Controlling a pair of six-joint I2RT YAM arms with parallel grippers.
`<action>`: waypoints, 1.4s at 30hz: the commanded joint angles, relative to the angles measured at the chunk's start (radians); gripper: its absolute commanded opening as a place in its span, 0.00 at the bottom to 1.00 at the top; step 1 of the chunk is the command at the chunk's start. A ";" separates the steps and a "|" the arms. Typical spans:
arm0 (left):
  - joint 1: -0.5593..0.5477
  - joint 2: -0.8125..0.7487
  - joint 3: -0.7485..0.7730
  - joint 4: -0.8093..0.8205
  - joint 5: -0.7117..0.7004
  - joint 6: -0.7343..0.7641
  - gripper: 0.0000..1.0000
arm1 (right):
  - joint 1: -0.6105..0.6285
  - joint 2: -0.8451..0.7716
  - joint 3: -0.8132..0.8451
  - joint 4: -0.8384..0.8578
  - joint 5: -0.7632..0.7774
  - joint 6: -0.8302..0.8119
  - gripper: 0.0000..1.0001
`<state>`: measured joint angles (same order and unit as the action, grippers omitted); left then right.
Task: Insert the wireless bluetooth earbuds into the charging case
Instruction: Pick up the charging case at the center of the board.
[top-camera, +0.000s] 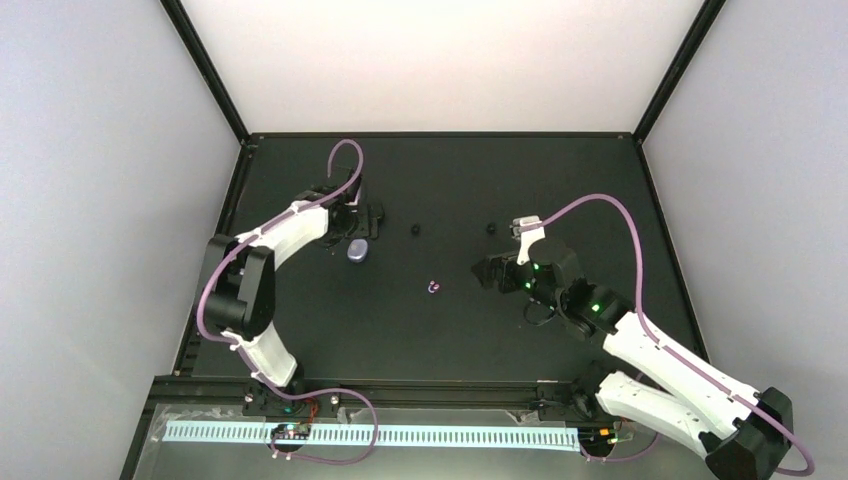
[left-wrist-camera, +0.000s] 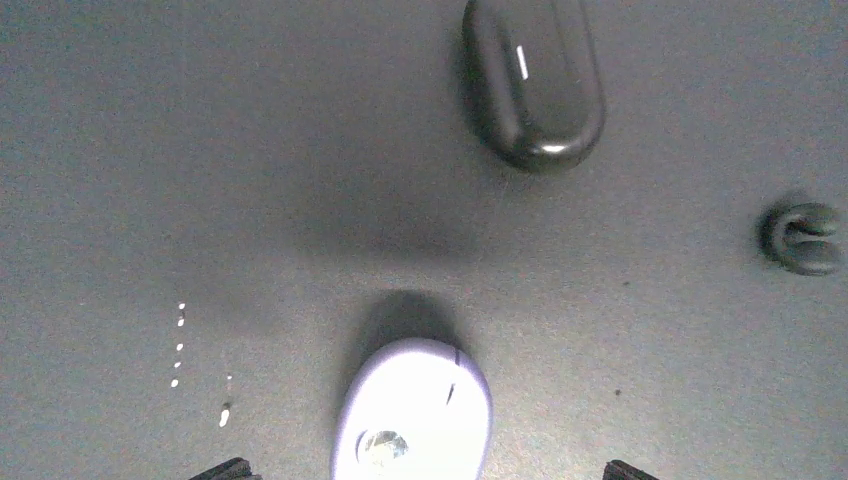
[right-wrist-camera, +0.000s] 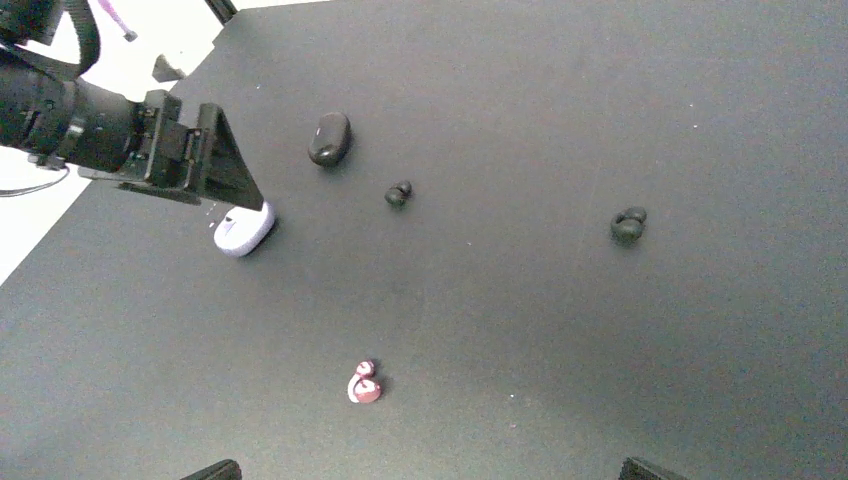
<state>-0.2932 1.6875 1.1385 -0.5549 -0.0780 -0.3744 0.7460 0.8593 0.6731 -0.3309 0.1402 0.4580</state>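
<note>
Matte black table (top-camera: 450, 340) — pale grey walls (top-camera: 90, 200) on three sides, evenly lit.

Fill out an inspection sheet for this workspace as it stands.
Surface: black table, matte, a few pale specks near the lilac case.
Job's things: lilac case and black case both look closed. Black bud lies near the black case, second black bud farther off, purple-and-white bud alone mid-table. None is in a case.
Clutter: nothing seen.
Grippers: left gripper open over the lilac case, holding nothing. Right gripper open, empty, over bare table.
Cables: purple cable loops above the left arm, another purple cable arcs over the right arm.
Surroundings: white walls, black frame.
</note>
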 joint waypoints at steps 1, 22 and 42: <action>0.011 0.059 0.050 -0.026 0.033 0.013 0.92 | 0.004 -0.035 -0.020 -0.021 -0.013 0.001 0.99; -0.060 0.114 -0.025 0.072 0.173 -0.063 0.84 | 0.004 -0.046 -0.035 -0.036 -0.012 0.013 0.99; -0.064 -0.802 -0.286 -0.138 -0.028 -0.051 0.99 | 0.096 0.464 0.277 0.097 -0.098 -0.025 0.91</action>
<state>-0.3614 1.0863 0.9119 -0.6025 -0.0570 -0.4377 0.7849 1.1851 0.8383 -0.2909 0.0582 0.4538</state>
